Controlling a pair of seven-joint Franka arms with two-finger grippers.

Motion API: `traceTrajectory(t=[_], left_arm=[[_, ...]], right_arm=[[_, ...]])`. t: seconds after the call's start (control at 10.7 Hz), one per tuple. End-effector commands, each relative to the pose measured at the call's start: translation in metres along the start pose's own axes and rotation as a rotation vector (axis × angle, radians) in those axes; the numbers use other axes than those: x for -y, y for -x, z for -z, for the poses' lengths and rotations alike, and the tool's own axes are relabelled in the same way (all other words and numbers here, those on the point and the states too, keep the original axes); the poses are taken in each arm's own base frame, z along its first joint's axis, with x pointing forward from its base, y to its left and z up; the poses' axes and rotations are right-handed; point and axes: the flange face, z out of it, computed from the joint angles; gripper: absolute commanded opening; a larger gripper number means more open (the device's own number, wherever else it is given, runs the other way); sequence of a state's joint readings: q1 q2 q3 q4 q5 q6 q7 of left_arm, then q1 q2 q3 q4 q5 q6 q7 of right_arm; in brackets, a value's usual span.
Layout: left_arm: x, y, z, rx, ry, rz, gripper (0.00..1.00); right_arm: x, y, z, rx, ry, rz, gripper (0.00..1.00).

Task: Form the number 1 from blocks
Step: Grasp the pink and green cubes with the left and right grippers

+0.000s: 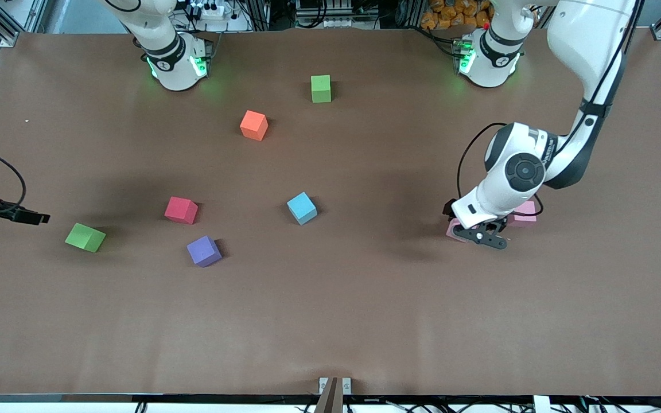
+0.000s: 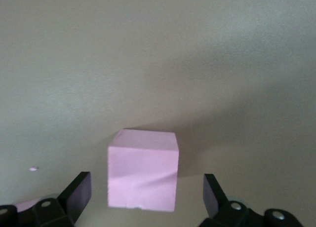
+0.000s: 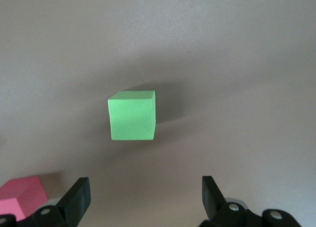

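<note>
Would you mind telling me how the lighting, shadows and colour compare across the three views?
Front view: even overhead light, the table brown, soft dark patches under the arms, green glow at both bases. Left wrist view: the table looks greyish, and the pink block casts a soft shadow. Right wrist view: the same grey cast, with a shadow beside the green block.

I see small matte light pink cube [image 2: 142,170] on plain brown table [image 2: 158,54], sitting between my left gripper [image 2: 147,195]'s black fingers [image 2: 76,192], jaws spread wide, not touching cube. Pink sliver at frame corner [image 2: 24,205], possibly second block.
</note>
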State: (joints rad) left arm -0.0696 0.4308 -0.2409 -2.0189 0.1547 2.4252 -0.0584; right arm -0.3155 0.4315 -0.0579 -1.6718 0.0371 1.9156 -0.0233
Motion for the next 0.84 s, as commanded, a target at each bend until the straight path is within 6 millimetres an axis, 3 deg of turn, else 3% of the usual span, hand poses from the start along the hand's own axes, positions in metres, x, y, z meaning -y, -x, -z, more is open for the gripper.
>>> traceTrajectory(t=[0.0,0.19,0.28,0.37,0.65,0.75], left_arm=[[-0.005,-0.001,-0.023,-0.020,-0.006,-0.023,1.00],[-0.002,-0.001,-0.036,-0.021,-0.015,-0.038,1.00],[-0.002,0.000,-0.040,-0.023,-0.018,-0.045,0.93],[-0.002,0.000,-0.044,-0.018,-0.032,-0.064,0.73],[-0.001,0.001,-0.045,-0.015,-0.033,-0.062,0.88],[0.000,0.002,-0.049,-0.009,-0.032,-0.061,0.88]], right_arm=[[0.002,-0.014,-0.029,0.009,-0.004,-0.020,1.00],[0.004,-0.023,-0.050,0.001,-0.002,-0.020,1.00],[0.008,-0.027,-0.065,0.004,-0.007,-0.020,1.00],[0.011,-0.030,-0.079,0.011,-0.028,-0.029,1.00],[0.020,-0.037,-0.114,0.019,-0.029,-0.022,1.00],[0.018,-0.039,-0.122,0.010,-0.028,-0.025,1.00]])
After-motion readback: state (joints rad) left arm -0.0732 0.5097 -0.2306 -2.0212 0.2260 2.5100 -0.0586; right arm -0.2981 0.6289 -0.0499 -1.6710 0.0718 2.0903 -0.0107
